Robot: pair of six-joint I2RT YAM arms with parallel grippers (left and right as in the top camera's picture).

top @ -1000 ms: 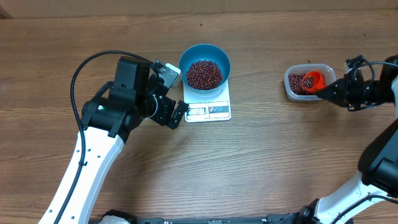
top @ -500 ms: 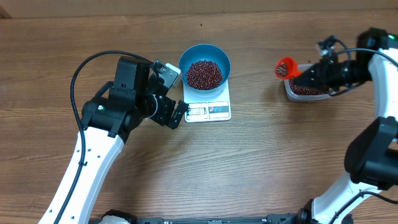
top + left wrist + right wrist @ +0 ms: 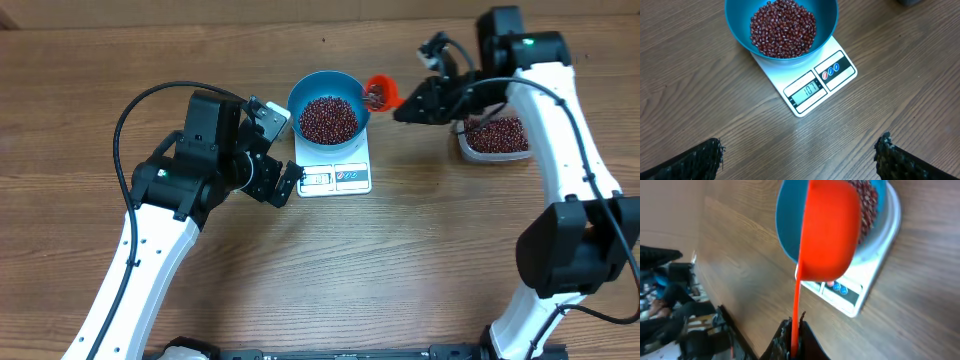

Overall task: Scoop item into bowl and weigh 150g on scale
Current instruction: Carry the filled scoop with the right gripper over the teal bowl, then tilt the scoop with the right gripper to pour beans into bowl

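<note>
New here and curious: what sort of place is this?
Likely a robotics lab bench, not a kitchen: two robot arms at a plain wooden table, a scale and a blue bowl of beans set between them.

Blue bowl (image 3: 297,95) sits upright on my white scale (image 3: 336,180), at the end away from the display, its round rim spilling past the platform's edges. Inside it, a loose maroon heap of beans (image 3: 328,118) covers the bottom and climbs partway up the smooth walls. The scale lies flat on the wooden table (image 3: 420,250), display window and red and blue buttons on the near edge, clear of the bowl. The digits look like 107. More beans ride in my red scoop (image 3: 380,92), right at the bowl's right rim. The rest of the beans lie in the clear tub (image 3: 462,140), well off to the right.
</note>
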